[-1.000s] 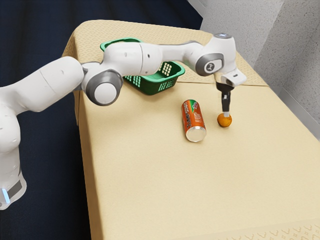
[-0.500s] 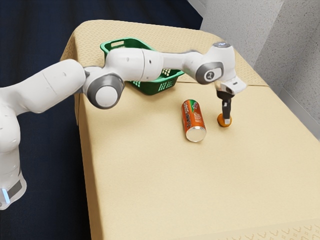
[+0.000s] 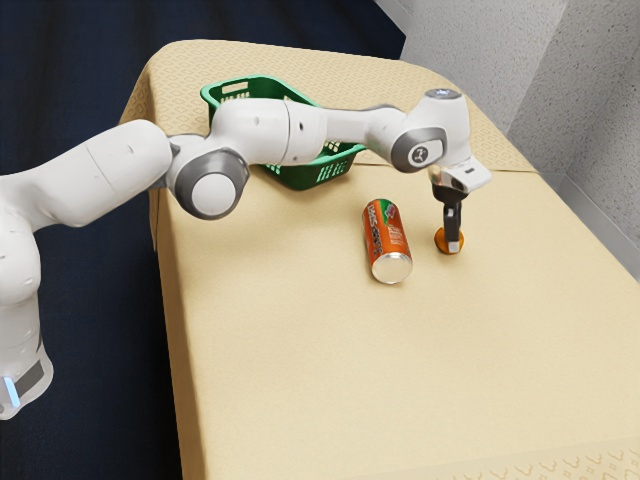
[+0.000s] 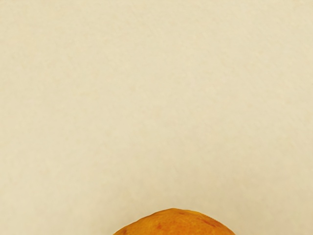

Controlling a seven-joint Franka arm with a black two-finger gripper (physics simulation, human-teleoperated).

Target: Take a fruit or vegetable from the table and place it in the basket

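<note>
With the exterior view read as a clock face, the white arm [image 3: 265, 130] comes in from 9 o'clock and reaches across toward 2 o'clock, where its hand points downward. The black tool [image 3: 454, 246] is down at the orange fruit [image 3: 440, 241], in front of part of it, with orange skin visible to either side. How far open the tool is, and whether it has hold of the fruit, I cannot tell. The fruit is on the cream tabletop [image 3: 300, 350], at 3 o'clock from the soda can [image 3: 381, 232] and just beside it, the two of them apart. The can lies on its side, red-orange with a green patch, its silver end turned toward 6 o'clock. The green plastic basket [image 3: 318, 178] stands well apart from the fruit, at 10 o'clock from it; its sides have rows of small openings, and the arm hides part of it. A woven pattern runs along the tabletop's edge at 12 o'clock and shows again at 5 o'clock. Dark floor [image 3: 80, 90] lies toward 10 o'clock, and a grey speckled wall [image 3: 560, 100] rises toward 2 o'clock. In the wrist view, the fruit's rounded, mottled skin, orange with redder spots, is close to the tool, and the pale, finely textured tabletop extends beyond it.
</note>
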